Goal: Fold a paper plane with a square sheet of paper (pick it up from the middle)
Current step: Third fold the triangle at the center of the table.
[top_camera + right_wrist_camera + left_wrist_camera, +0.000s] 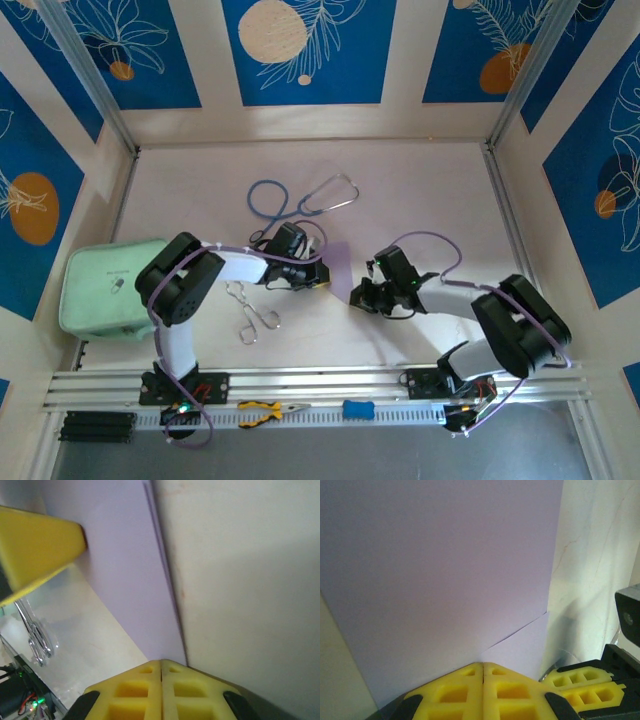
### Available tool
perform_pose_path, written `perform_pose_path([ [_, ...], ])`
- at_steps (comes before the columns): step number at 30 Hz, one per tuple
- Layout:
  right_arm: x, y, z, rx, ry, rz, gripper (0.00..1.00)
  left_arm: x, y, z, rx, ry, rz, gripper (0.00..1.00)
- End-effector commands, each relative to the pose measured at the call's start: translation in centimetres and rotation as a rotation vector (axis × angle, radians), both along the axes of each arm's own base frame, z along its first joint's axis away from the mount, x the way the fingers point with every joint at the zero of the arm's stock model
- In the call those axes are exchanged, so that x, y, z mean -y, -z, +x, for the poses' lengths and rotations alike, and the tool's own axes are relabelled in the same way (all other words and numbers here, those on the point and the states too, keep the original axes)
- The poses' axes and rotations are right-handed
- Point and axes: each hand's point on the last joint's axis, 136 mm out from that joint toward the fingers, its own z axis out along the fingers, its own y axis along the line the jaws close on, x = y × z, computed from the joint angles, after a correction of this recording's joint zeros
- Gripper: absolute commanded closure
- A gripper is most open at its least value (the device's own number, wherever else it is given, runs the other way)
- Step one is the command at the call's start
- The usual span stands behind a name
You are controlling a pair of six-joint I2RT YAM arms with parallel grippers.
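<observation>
Pinching creased lilac paper (pixel 445 570): left claw (pixel 483 680), right claw (pixel 161 672).

A pale surface (pixel 430 190) sits boxed in by cream walls (pixel 400 60) hung with blue panels (pixel 300 50) of white leaves and orange discs. Aluminium rails (pixel 320 385) cross the near edge.

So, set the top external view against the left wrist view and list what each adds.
Top external adds the stethoscope, mint-green pouch, forceps and pliers. Left wrist adds a slanted fold edge low on the sheet. Shared: the lilac square sheet of paper, the left gripper shut on its edge, and the right gripper beside it.
</observation>
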Motion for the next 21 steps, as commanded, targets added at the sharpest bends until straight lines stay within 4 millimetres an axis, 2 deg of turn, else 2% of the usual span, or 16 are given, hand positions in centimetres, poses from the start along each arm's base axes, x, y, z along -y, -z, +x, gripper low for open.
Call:
perform_pose_path([
  [1,0.7,-0.6,-0.9,-0.004,0.004,-0.02,0.89,-1.6,1.9,-1.1,-0.053,-0.031,0.06,1.0],
  [4,0.9,-1.8,-0.4,0.027,0.013,-0.037,0.85,-1.5,1.6,-1.2,-0.046,-0.034,0.053,1.0],
  [7,1.4,-2.3,-0.1,0.053,0.036,-0.109,0.68,-1.6,0.9,-1.0,-0.031,-0.041,0.049,1.0],
  [10,1.6,-3.0,0.2,0.124,0.003,-0.232,0.55,-1.5,0.2,-0.8,-0.019,-0.054,0.033,0.99],
  [12,1.4,-3.3,0.5,0.153,-0.007,-0.261,0.51,-1.4,-0.5,-0.7,0.0,-0.057,0.013,0.95],
  [15,0.9,-3.7,1.2,0.178,-0.013,-0.255,0.48,-1.5,-2.0,-0.5,0.049,-0.057,-0.008,0.86],
  [17,0.3,-4.0,1.8,0.191,-0.025,-0.239,0.47,-1.8,-3.0,-0.3,0.086,-0.06,-0.01,0.75],
  [21,-0.8,-3.8,2.5,0.175,-0.046,-0.179,0.48,-3.1,-3.8,0.3,0.107,-0.075,-0.006,0.61],
])
